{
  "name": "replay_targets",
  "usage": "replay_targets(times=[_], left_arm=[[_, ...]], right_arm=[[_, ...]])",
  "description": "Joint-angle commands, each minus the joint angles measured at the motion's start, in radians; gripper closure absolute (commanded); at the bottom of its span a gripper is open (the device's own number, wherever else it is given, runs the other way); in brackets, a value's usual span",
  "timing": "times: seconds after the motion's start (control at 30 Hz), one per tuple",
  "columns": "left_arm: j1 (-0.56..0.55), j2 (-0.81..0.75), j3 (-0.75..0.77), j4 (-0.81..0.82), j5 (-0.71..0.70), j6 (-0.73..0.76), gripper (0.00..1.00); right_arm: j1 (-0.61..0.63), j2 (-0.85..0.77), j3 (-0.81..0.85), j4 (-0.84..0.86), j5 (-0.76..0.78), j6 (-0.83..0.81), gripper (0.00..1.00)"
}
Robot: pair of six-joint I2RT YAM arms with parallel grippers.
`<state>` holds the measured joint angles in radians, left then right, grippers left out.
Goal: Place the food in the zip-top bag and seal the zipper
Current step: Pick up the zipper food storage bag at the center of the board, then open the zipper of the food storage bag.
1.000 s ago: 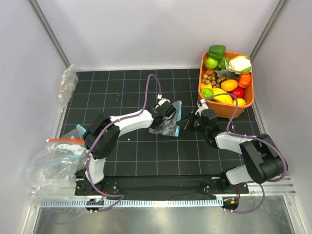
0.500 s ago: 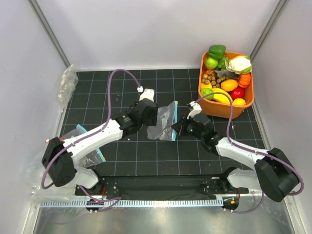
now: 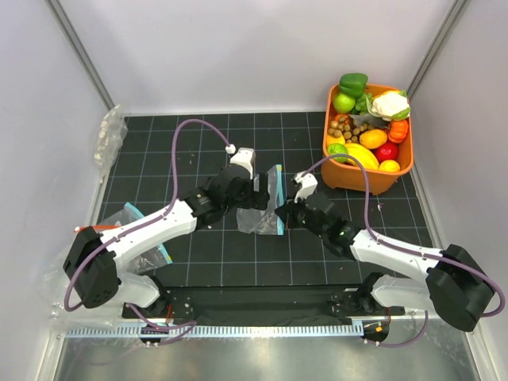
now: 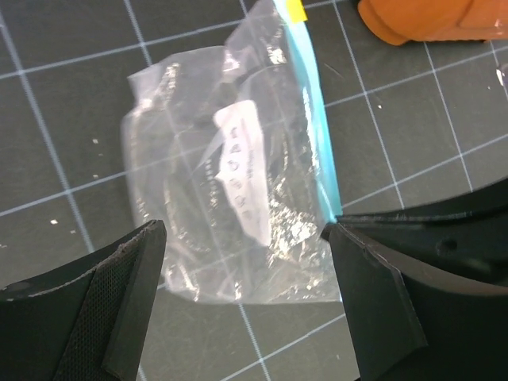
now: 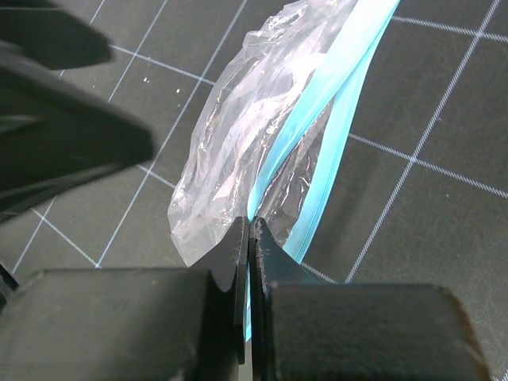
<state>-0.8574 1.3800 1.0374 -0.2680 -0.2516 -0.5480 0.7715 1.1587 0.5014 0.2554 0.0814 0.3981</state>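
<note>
Right wrist view: the right gripper (image 5: pixel 248 226) is pinched onto the zipper (image 5: pixel 343 119) of the zip-top bag (image 5: pixel 238 119). The left gripper (image 4: pixel 244 232) hangs spread wide over it, mid-surface.

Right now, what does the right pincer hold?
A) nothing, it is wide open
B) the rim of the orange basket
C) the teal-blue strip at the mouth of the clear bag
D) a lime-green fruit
C: in the right wrist view, the right pincer is shut on the teal-blue zipper at the lower end of the zip-top bag.
</note>
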Motion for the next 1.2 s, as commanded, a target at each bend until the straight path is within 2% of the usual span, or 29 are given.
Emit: replay_targets(times=[0.0,0.27,0.47,0.57,0.73,0.77,0.8,0.83,0.87,0.93,0.97,1.07,1.17], left_arm=[[-0.002,0.019,0.007,0.073,0.052,-0.023,0.12],[-0.002,0.076,0.019,0.079,0.063,-0.026,0.19],[-0.002,0.108,0.033,0.076,0.068,-0.027,0.19],[-0.002,0.120,0.041,0.075,0.072,-0.026,0.27],[-0.002,0.137,0.049,0.067,0.074,-0.021,0.70],[-0.002,0.137,0.050,0.069,0.074,-0.020,0.88],[-0.002,0.137,0.050,0.069,0.072,-0.018,1.00],[-0.002,0.137,0.050,0.066,0.071,-0.018,1.00],[-0.002,0.136,0.049,0.066,0.069,-0.018,1.00],[-0.002,0.129,0.046,0.066,0.069,-0.017,1.00],[-0.002,0.129,0.044,0.066,0.066,-0.017,1.00],[-0.002,0.128,0.044,0.066,0.068,-0.015,1.00],[-0.003,0.129,0.046,0.064,0.071,-0.013,1.00]], right_arm=[[0.035,-0.027,0.049,0.031,0.066,-0.061,0.99],[0.095,-0.027,0.054,0.051,0.078,-0.107,0.99],[0.112,-0.024,0.060,0.048,0.087,-0.116,0.99],[0.121,-0.022,0.063,0.047,0.087,-0.122,0.99],[0.138,-0.024,0.063,0.050,0.092,-0.133,0.99],[0.138,-0.022,0.065,0.050,0.096,-0.134,0.99],[0.140,-0.022,0.065,0.050,0.096,-0.133,0.98],[0.140,-0.022,0.063,0.050,0.101,-0.131,0.94],[0.138,-0.022,0.063,0.048,0.107,-0.130,0.82],[0.138,-0.028,0.057,0.051,0.122,-0.120,0.72],[0.138,-0.031,0.052,0.056,0.139,-0.114,0.61],[0.138,-0.069,0.019,0.094,0.158,-0.090,0.53],[0.138,-0.119,-0.003,0.096,0.216,-0.074,0.52]])
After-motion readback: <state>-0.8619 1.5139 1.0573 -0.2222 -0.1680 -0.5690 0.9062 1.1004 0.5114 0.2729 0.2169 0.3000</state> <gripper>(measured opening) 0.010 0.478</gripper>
